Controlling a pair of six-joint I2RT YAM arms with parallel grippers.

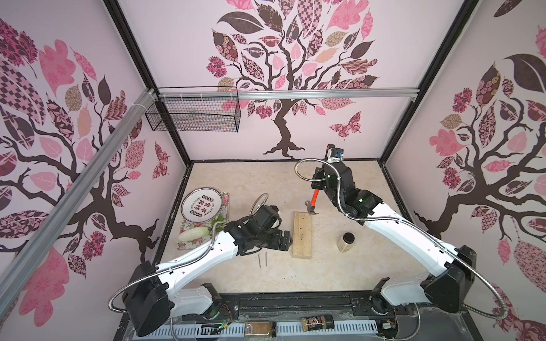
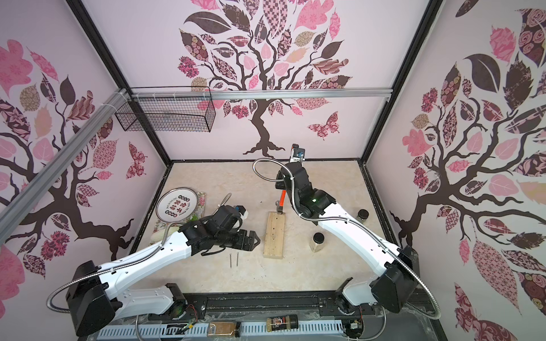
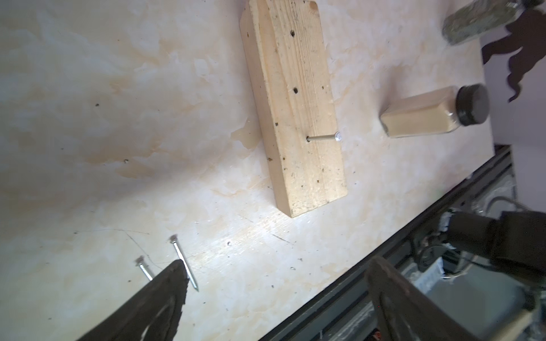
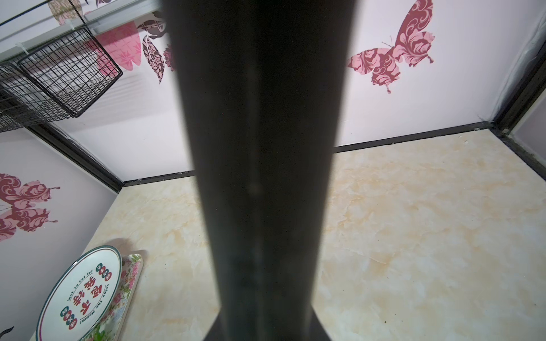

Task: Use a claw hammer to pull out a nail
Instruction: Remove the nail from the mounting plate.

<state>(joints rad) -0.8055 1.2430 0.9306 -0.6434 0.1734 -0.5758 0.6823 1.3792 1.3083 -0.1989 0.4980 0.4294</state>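
The claw hammer (image 1: 315, 195) stands mid-frame in both top views, head at the upper end of the wooden block (image 1: 302, 234), handle clamped in the closed right gripper (image 1: 319, 184). Left of the block, the left gripper (image 2: 256, 240) gapes wide and empty near two loose nails (image 1: 263, 260) on the counter (image 1: 325, 271).

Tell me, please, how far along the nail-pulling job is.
Partly done: two loose steel nails lie on the table near the open left gripper. In hand: the right gripper holds the orange-necked, black-handled claw hammer, its steel head by the pale wooden block's far end. Left: one nail stands in the block, not yet hooked.
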